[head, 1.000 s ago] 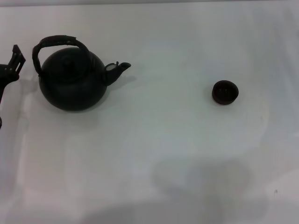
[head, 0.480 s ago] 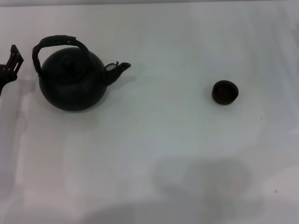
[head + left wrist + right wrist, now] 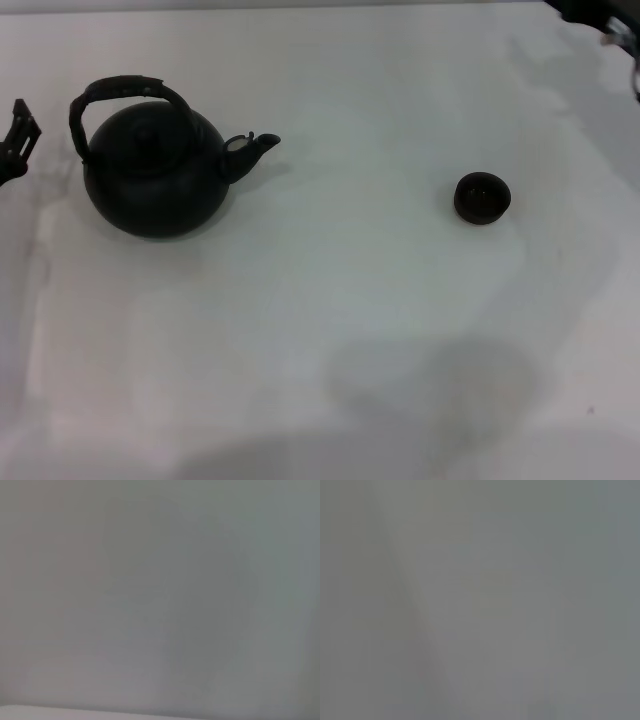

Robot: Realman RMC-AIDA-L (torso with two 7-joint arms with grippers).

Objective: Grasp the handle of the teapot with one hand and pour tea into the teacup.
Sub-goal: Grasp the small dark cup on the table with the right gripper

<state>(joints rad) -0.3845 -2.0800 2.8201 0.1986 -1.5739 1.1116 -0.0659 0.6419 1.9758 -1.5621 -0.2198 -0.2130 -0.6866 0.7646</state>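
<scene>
1. We are looking at the teapot (image 3: 155, 175), a large round matte black pot that is sitting upright on the left part of the white counter (image 3: 330, 330) in the head view.
2. Its handle (image 3: 118, 92) is arching over the top as a thick black hoop, fixed at both sides of the body, with nothing gripping it.
3. We are seeing the short spout pointing toward the right, where the teacup (image 3: 482, 197) is sitting.
4. The teacup is showing as a small, low, black handleless bowl, standing upright on the right part of the counter, well apart from the teapot.
5. We are finding the left gripper (image 3: 18, 140) at the left edge of the head view, beside the teapot and apart from it, holding nothing; whether its fingers are released or clenched we cannot tell.
6. The right gripper (image 3: 600, 18) is showing only as a dark sliver in the far right corner, well apart from the teacup, and we cannot tell the state of its fingers.
7. Both wrist views are giving us only a plain grey blur.
</scene>
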